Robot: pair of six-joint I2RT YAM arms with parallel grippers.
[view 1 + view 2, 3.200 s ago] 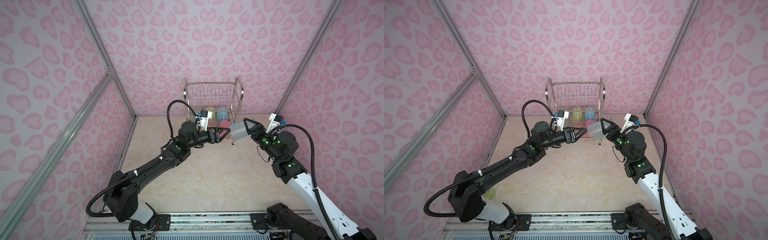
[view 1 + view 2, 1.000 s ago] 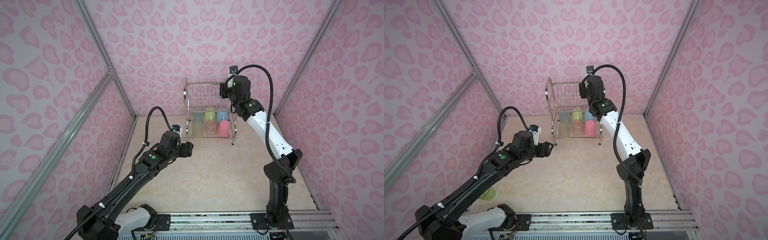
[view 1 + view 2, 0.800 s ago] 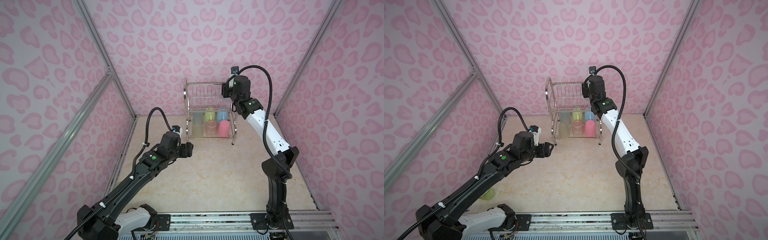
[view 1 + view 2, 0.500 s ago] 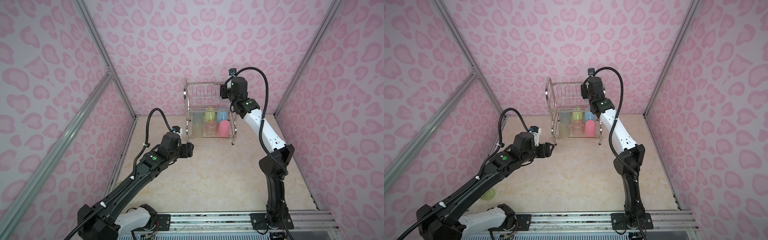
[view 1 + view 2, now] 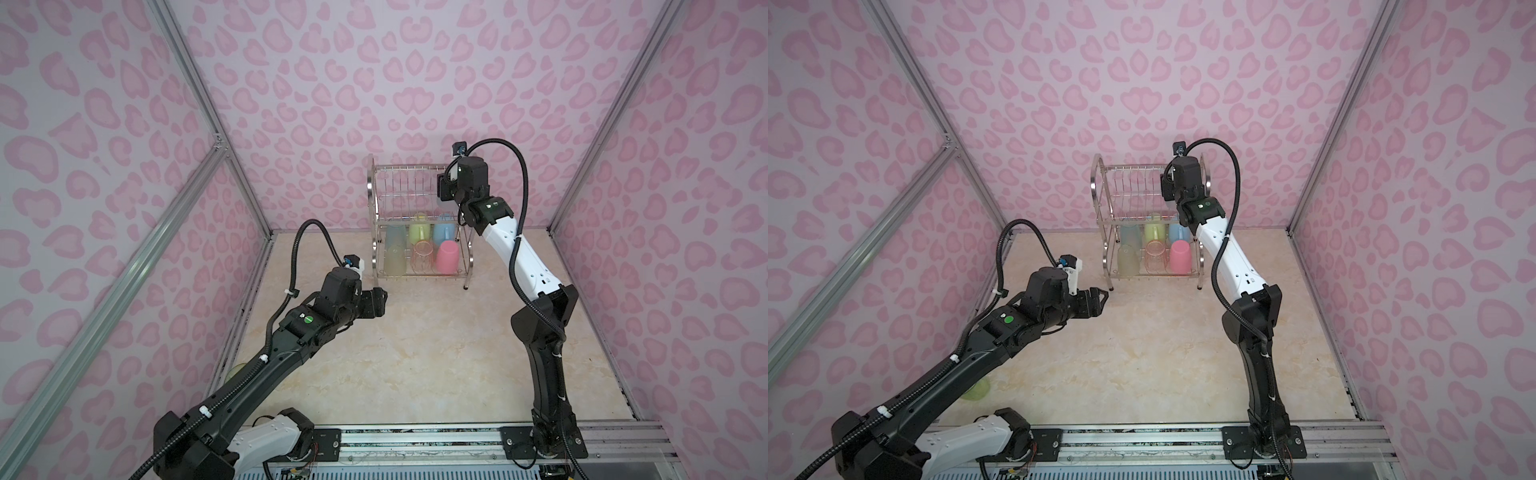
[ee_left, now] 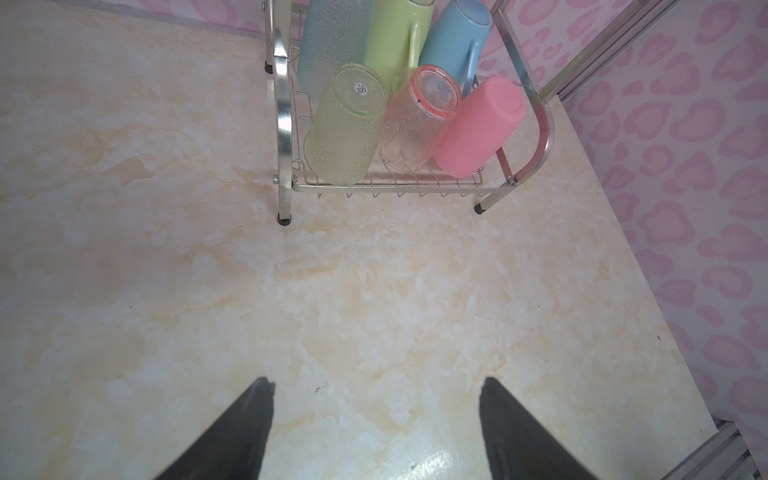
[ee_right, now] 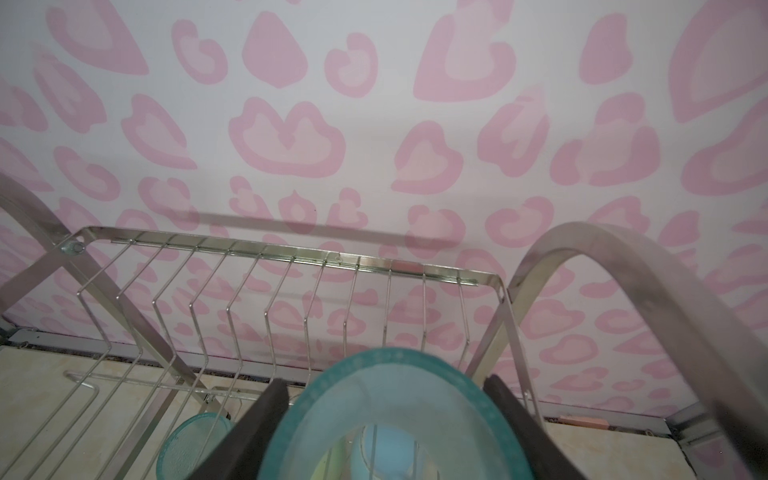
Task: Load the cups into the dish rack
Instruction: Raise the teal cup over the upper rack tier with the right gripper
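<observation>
Right wrist view: the right tool (image 7: 382,386) grips the pale blue tumbler (image 7: 395,419) at the lower middle of the frame, with a dark finger (image 7: 257,419) pressed on either side of its base. The tumbler's base faces the camera and its open mouth lies farther off. Its long axis seems to run across the fingers, down toward the dish rack (image 7: 291,257), whose bare upper tier of bent wires fills the middle left. The rack's arched side frame (image 7: 623,266) curves down the right of the frame, close by the tool.

To do this well, I judge, the tumbler should come down between two wires with its mouth tipped downward, kept off the arch. The fingers should part only once the wires carry it, since a smooth round wall could roll or slip through the gaps.

In the left wrist view the left tool (image 6: 376,384) stands wide apart and empty over the worktop (image 6: 374,291), at the lower edge. Six cups (image 6: 411,120) sit base-up in the rack's lower tier at upper middle. In a top view a green cup (image 5: 974,390) sits on the worktop at lower left, partly hidden by the left arm.
</observation>
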